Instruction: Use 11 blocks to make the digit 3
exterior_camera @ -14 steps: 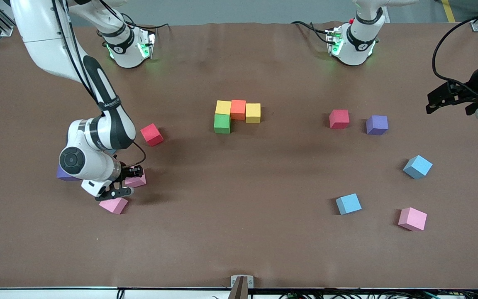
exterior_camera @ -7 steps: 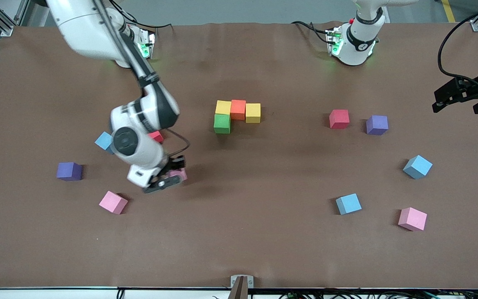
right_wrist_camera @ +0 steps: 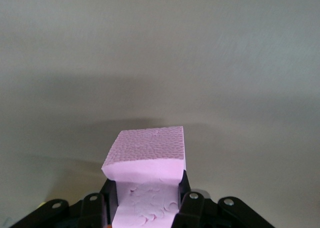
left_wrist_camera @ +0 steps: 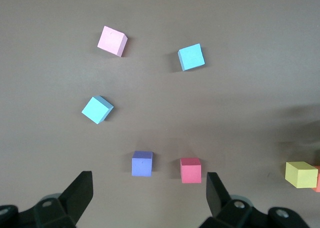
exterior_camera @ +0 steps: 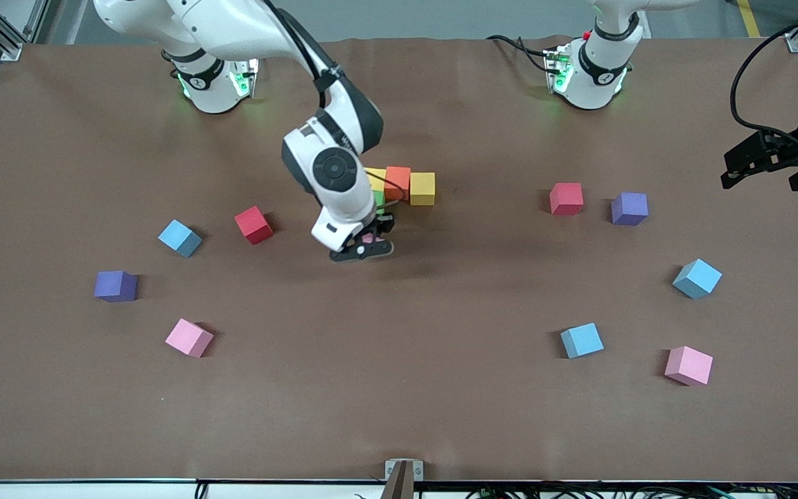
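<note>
My right gripper (exterior_camera: 368, 244) is shut on a pink block (exterior_camera: 369, 238), held over the table just in front of the green block (exterior_camera: 379, 199). The right wrist view shows this pink block (right_wrist_camera: 150, 160) pinched between the fingers (right_wrist_camera: 186, 200). The green block sits in a cluster with a yellow block (exterior_camera: 373, 174), an orange one (exterior_camera: 397, 183) and another yellow one (exterior_camera: 422, 188); my arm hides part of the cluster. My left gripper (exterior_camera: 760, 181) hangs open and waits over the left arm's end of the table, as the left gripper (left_wrist_camera: 148, 188) shows in its own view.
Toward the right arm's end lie a red block (exterior_camera: 253, 224), a light blue one (exterior_camera: 179, 238), a purple cube (exterior_camera: 116, 285) and a pink block (exterior_camera: 189, 337). Toward the left arm's end lie a red block (exterior_camera: 566, 198), a purple cube (exterior_camera: 629, 208), light blue blocks (exterior_camera: 697, 278) (exterior_camera: 582, 340) and a pink block (exterior_camera: 688, 365).
My right arm has lifted the pink block from the right arm's end and carried it to the middle, beside the cluster. The left gripper stayed about where it was.
</note>
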Action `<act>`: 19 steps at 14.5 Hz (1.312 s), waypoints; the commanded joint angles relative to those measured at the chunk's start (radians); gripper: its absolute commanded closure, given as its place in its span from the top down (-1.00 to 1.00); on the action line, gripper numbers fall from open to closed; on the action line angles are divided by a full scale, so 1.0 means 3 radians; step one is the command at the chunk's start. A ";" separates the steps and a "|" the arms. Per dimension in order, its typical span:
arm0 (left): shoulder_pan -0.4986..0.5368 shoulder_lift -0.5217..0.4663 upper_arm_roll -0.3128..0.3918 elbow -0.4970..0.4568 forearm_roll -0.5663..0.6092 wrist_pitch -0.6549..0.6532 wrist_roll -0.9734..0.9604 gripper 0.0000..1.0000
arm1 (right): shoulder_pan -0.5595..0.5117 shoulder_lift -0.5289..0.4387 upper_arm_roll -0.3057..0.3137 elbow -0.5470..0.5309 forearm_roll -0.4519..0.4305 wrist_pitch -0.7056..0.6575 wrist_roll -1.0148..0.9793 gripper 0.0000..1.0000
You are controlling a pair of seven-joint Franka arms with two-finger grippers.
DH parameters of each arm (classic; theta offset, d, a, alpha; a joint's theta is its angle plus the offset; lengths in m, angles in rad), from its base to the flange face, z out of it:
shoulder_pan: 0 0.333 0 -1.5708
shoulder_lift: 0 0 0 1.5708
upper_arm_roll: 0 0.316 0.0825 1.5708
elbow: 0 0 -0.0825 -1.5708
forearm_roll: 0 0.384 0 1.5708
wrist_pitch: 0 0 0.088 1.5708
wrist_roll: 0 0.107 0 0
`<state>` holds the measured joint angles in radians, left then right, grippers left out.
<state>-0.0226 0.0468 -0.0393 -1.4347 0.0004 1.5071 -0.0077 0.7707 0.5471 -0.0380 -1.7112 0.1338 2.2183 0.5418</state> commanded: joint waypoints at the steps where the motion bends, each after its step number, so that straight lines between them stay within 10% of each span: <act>1: 0.0009 0.0033 0.0003 0.0047 -0.0037 -0.0033 -0.0025 1.00 | 0.0023 -0.0024 -0.0042 -0.0105 0.0040 0.0025 0.0142 -0.08; 19: 0.0045 0.0125 0.0029 0.0047 -0.0032 -0.0038 -0.0025 1.00 | -0.0028 0.0068 -0.0042 -0.0253 0.0305 0.0230 0.0178 -0.09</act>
<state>-0.0123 0.0791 -0.0340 -1.4355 0.0004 1.5057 -0.0148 0.7725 0.5704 -0.0581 -1.7734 0.1962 2.2732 0.5884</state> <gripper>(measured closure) 0.000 0.507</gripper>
